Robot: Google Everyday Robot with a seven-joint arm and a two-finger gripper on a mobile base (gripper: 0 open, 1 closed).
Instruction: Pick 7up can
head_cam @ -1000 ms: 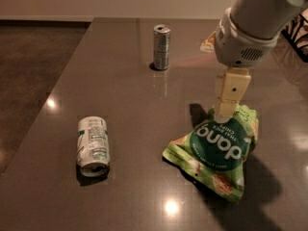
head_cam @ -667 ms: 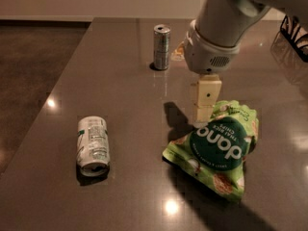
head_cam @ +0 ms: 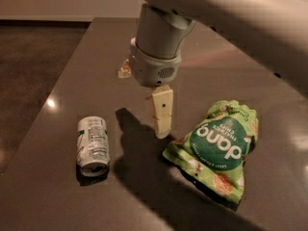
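The 7up can (head_cam: 93,146) lies on its side on the dark table (head_cam: 57,196), at the left, with one silver end toward the camera. It is silver-white with green markings and a printed label panel. My gripper (head_cam: 162,129) hangs from the grey wrist (head_cam: 155,64) and points down above the table. It is to the right of the can, about a can's length away and apart from it, between the can and a green chips bag. It holds nothing that I can see.
A green "dang" chips bag (head_cam: 216,148) lies to the right of the gripper. The arm's shadow falls on the table between can and bag. The table's left edge (head_cam: 48,114) runs close to the can. A small cream-orange thing (head_cam: 124,70) shows behind the wrist.
The arm has moved left, away from the chips bag toward the 7up can. It now hides the upright slim can at the back. The can and the bag have not moved.
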